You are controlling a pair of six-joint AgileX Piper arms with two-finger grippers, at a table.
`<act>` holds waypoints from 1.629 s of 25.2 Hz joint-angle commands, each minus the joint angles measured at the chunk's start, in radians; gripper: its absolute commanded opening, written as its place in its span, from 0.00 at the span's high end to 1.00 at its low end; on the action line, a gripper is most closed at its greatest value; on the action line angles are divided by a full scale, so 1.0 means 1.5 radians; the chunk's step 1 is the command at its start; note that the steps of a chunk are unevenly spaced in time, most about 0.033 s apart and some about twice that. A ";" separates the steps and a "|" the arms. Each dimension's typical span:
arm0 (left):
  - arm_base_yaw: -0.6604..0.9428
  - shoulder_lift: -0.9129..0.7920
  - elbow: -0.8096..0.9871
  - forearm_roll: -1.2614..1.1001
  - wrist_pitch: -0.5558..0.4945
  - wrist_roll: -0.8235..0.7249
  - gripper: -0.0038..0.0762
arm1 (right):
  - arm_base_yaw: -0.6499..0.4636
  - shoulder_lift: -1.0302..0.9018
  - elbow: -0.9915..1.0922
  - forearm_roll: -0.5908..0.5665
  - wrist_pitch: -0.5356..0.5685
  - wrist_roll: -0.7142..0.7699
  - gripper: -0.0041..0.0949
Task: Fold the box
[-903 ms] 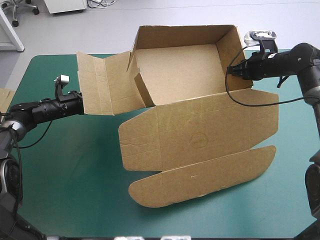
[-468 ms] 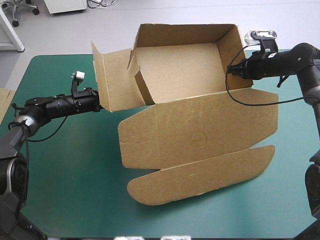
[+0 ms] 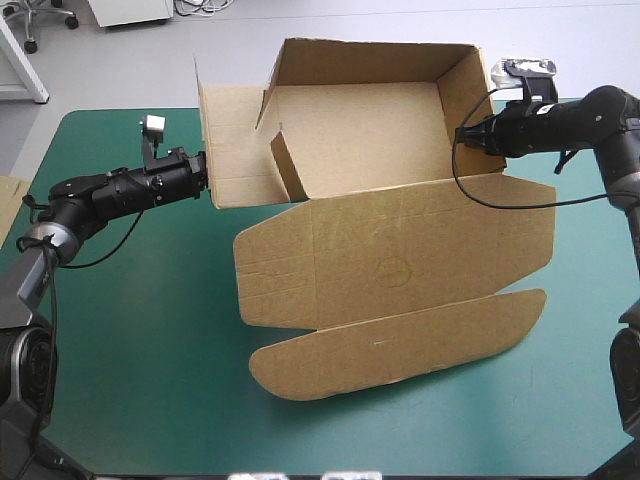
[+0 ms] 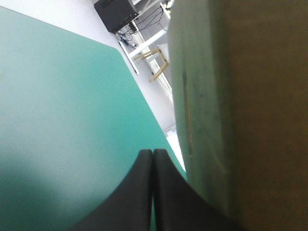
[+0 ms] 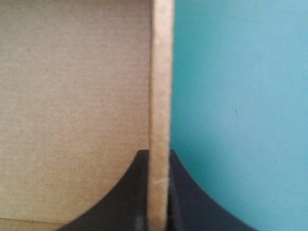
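Right tool (image 5: pixel 159 153) pinches a wall of the box (image 3: pixel 390 265); left tool (image 4: pixel 153 152), pressed together, should push the side flap (image 3: pixel 235 140) squarely inward.

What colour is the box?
Plain brown board; the box shows best in the high view.

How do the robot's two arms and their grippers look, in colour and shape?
The left arm and the right arm are black, slim and rounded, with greyer joints farther back. The left gripper and the right gripper each have two broad black fingers, curved like fins and narrowing to a tip. I see a small white label on the right gripper.
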 commanded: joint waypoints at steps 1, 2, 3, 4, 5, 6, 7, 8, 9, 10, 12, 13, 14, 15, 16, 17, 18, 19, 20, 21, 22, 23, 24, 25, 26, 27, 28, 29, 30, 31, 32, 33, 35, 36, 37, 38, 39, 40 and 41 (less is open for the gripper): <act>-0.018 -0.052 -0.039 -0.076 0.082 -0.021 0.96 | -0.006 -0.038 -0.023 0.019 -0.034 0.014 0.97; -0.021 -0.058 -0.045 -0.082 0.082 -0.025 0.96 | -0.006 -0.038 -0.023 0.014 -0.035 0.018 0.97; -0.024 -0.064 -0.053 -0.089 0.082 -0.029 0.96 | -0.006 -0.038 -0.023 0.009 -0.035 0.018 0.97; -0.024 -0.073 -0.068 -0.092 0.082 -0.037 0.96 | -0.006 -0.038 -0.023 0.006 -0.036 0.021 0.97; -0.024 -0.076 -0.078 -0.092 0.082 -0.041 0.96 | -0.006 -0.038 -0.023 0.004 -0.036 0.022 0.97; -0.025 -0.081 -0.092 -0.089 0.082 -0.047 0.96 | -0.006 -0.038 -0.023 0.004 -0.038 0.022 0.97; -0.027 -0.081 -0.107 -0.079 0.082 -0.057 0.96 | -0.006 -0.038 -0.023 0.004 -0.039 0.022 0.97; -0.030 -0.081 -0.121 -0.071 0.082 -0.067 0.96 | -0.006 -0.038 -0.023 0.004 -0.039 0.022 0.97; -0.032 -0.080 -0.130 -0.064 0.082 -0.075 0.96 | -0.006 -0.038 -0.023 0.004 -0.039 0.022 0.97; -0.039 -0.080 -0.139 -0.055 0.082 -0.078 0.96 | -0.006 -0.038 -0.023 0.004 -0.039 0.022 0.97; -0.051 -0.079 -0.146 -0.044 0.081 -0.078 0.95 | -0.006 -0.038 -0.023 0.004 -0.039 0.022 0.97; -0.061 -0.077 -0.148 -0.041 0.078 -0.078 0.94 | -0.006 -0.038 -0.023 0.004 -0.039 0.022 0.97; -0.071 -0.076 -0.148 -0.042 0.073 -0.078 0.92 | -0.006 -0.038 -0.023 0.004 -0.039 0.022 0.97; -0.080 -0.076 -0.149 -0.042 0.065 -0.078 0.89 | -0.006 -0.038 -0.023 0.004 -0.039 0.022 0.97; -0.087 -0.076 -0.150 -0.042 0.057 -0.077 0.86 | -0.006 -0.038 -0.023 0.004 -0.039 0.022 0.97; -0.091 -0.076 -0.150 -0.042 0.049 -0.075 0.82 | -0.006 -0.038 -0.023 0.004 -0.041 0.022 0.97; -0.097 -0.076 -0.150 -0.045 0.041 -0.075 0.77 | -0.006 -0.038 -0.023 0.004 -0.042 0.022 0.97; -0.097 -0.076 -0.150 -0.051 0.040 -0.078 0.73 | -0.006 -0.038 -0.023 0.004 -0.042 0.022 0.97; -0.099 -0.076 -0.150 -0.054 0.040 -0.075 0.69 | -0.006 -0.038 -0.023 0.004 -0.042 0.022 0.97; -0.100 -0.076 -0.150 -0.060 0.037 -0.074 0.65 | -0.006 -0.038 -0.023 0.004 -0.042 0.022 0.97; -0.102 -0.076 -0.150 -0.067 0.035 -0.074 0.62 | -0.006 -0.038 -0.023 0.004 -0.042 0.022 0.97; -0.103 -0.076 -0.150 -0.080 0.033 -0.074 0.58 | -0.006 -0.038 -0.023 0.004 -0.041 0.022 0.97; -0.103 -0.076 -0.150 -0.086 0.032 -0.074 0.57 | -0.006 -0.038 -0.023 0.004 -0.041 0.022 0.97; -0.103 -0.076 -0.150 -0.090 0.032 -0.074 0.57 | -0.006 -0.038 -0.023 0.004 -0.041 0.022 0.97; -0.103 -0.076 -0.150 -0.088 0.030 -0.075 0.57 | -0.006 -0.038 -0.023 0.004 -0.041 0.022 0.97; -0.104 -0.076 -0.150 -0.077 0.022 -0.077 0.57 | -0.006 -0.038 -0.023 0.007 -0.039 0.022 0.97; -0.108 -0.076 -0.150 -0.070 0.015 -0.078 0.57 | -0.006 -0.038 -0.023 0.007 -0.039 0.022 0.97; -0.112 -0.076 -0.150 -0.055 -0.001 -0.078 0.55 | -0.006 -0.038 -0.023 0.007 -0.034 0.024 0.97; -0.115 -0.076 -0.150 -0.041 -0.014 -0.078 0.53 | -0.006 -0.038 -0.023 0.007 -0.035 0.028 0.97; -0.119 -0.076 -0.150 -0.024 -0.027 -0.078 0.51 | -0.006 -0.038 -0.023 0.007 -0.035 0.032 0.97; -0.124 -0.076 -0.150 -0.007 -0.038 -0.082 0.50 | -0.006 -0.038 -0.022 0.005 -0.035 0.035 0.97; -0.131 -0.076 -0.150 0.024 -0.062 -0.090 0.46 | -0.006 -0.038 -0.022 0.004 -0.035 0.037 0.97; -0.136 -0.076 -0.155 0.033 -0.074 -0.091 0.44 | -0.006 -0.038 -0.022 -0.006 -0.035 0.041 0.97; -0.136 -0.076 -0.161 0.034 -0.074 -0.091 0.44 | -0.004 -0.038 -0.022 -0.011 -0.035 0.044 0.96; -0.137 -0.076 -0.186 0.055 -0.074 -0.098 0.44 | -0.004 -0.038 -0.022 -0.022 -0.032 0.053 0.96; -0.140 -0.076 -0.199 0.079 -0.079 -0.113 0.44 | -0.004 -0.038 -0.022 -0.025 -0.032 0.056 0.96; -0.149 -0.076 -0.232 0.138 -0.095 -0.149 0.44 | -0.004 -0.038 -0.022 -0.025 -0.030 0.058 0.96; -0.157 -0.073 -0.253 0.184 -0.108 -0.178 0.44 | -0.004 -0.038 -0.022 -0.025 -0.030 0.060 0.96; -0.168 -0.071 -0.275 0.224 -0.111 -0.195 0.44 | -0.004 -0.038 -0.022 -0.025 -0.030 0.062 0.96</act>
